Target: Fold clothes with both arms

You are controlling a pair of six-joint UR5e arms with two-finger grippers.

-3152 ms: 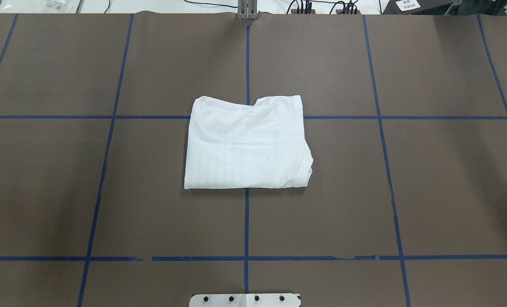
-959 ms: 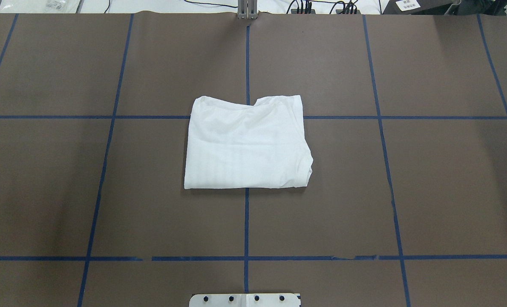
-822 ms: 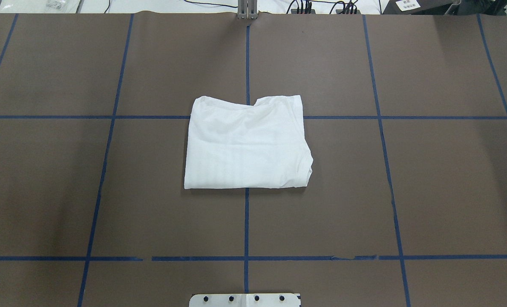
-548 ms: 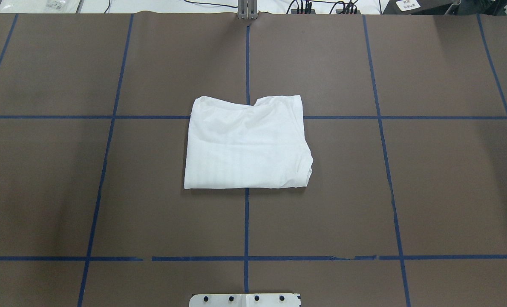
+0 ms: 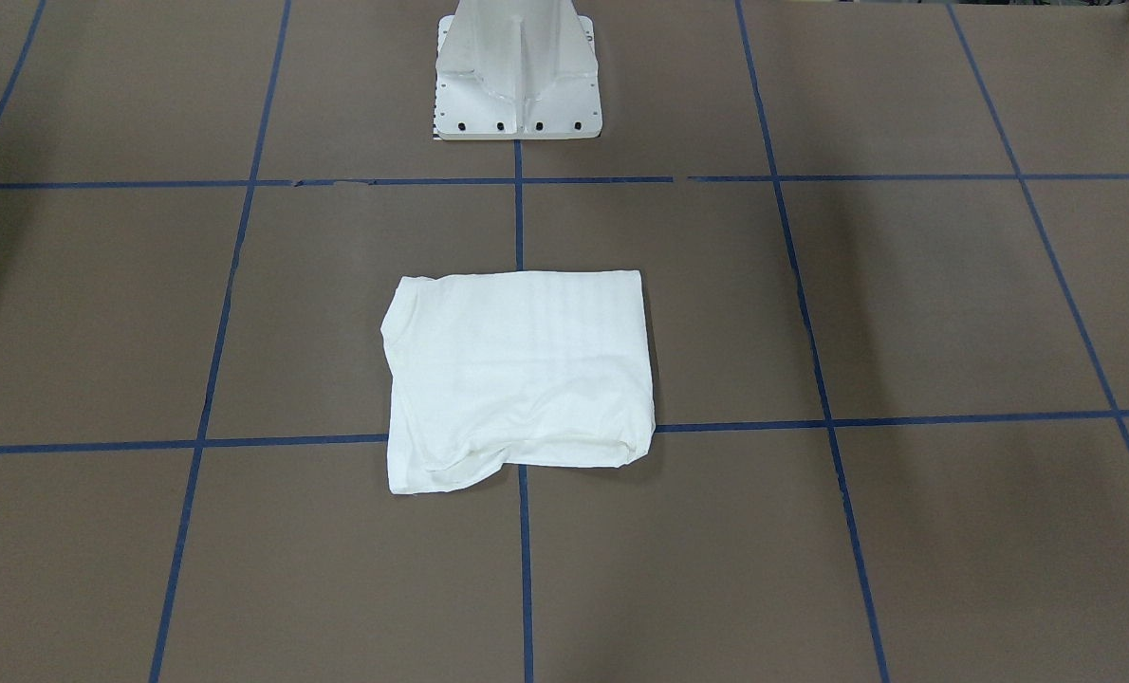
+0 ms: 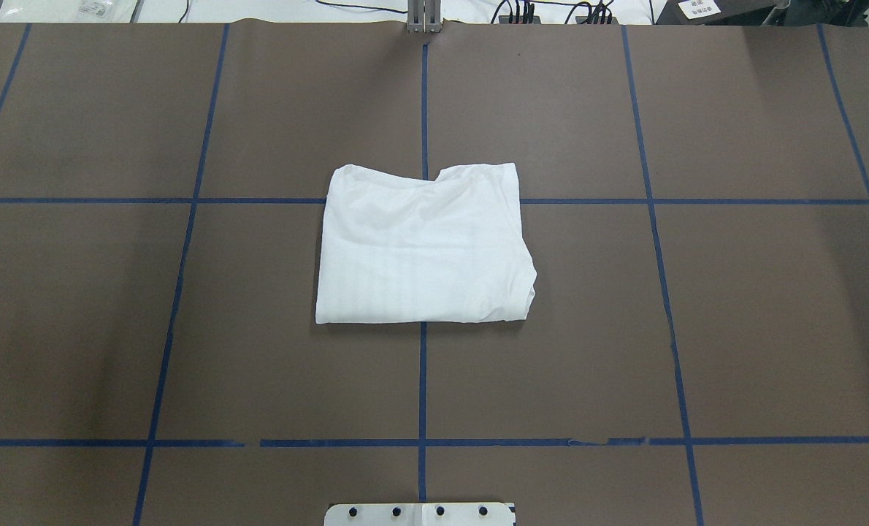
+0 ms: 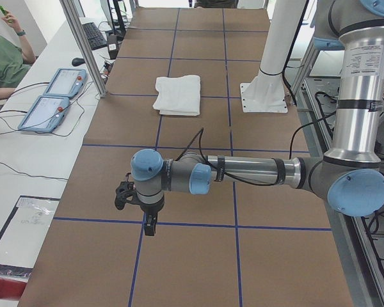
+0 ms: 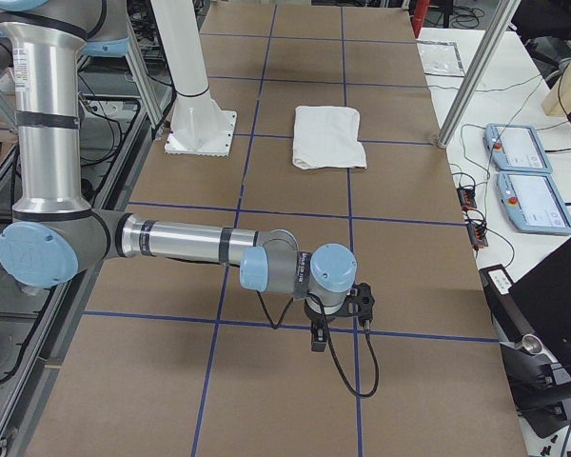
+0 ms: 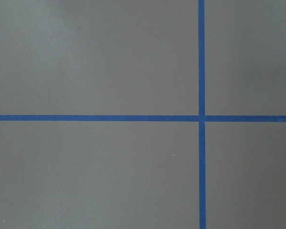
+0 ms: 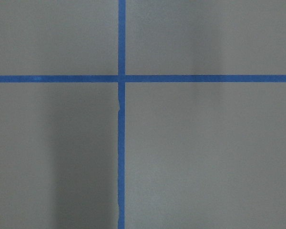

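T-shirt (image 6: pixel 423 248) unmoved (jaws' gap unclear)

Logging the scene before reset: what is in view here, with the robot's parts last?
shirt: one, white, folded, table centre, over a tape crossing
table: one, brown cover
tape: blue grid lines across the table
pedestal: one, white, robot-side edge, centre
pendants: two, blue-grey, white side bench
person: one, green top, by the bench
left arm: silver, blue caps, low over the table's left end
right arm: same colours, right end
left fingers, right fingers: black, pointing down, empty
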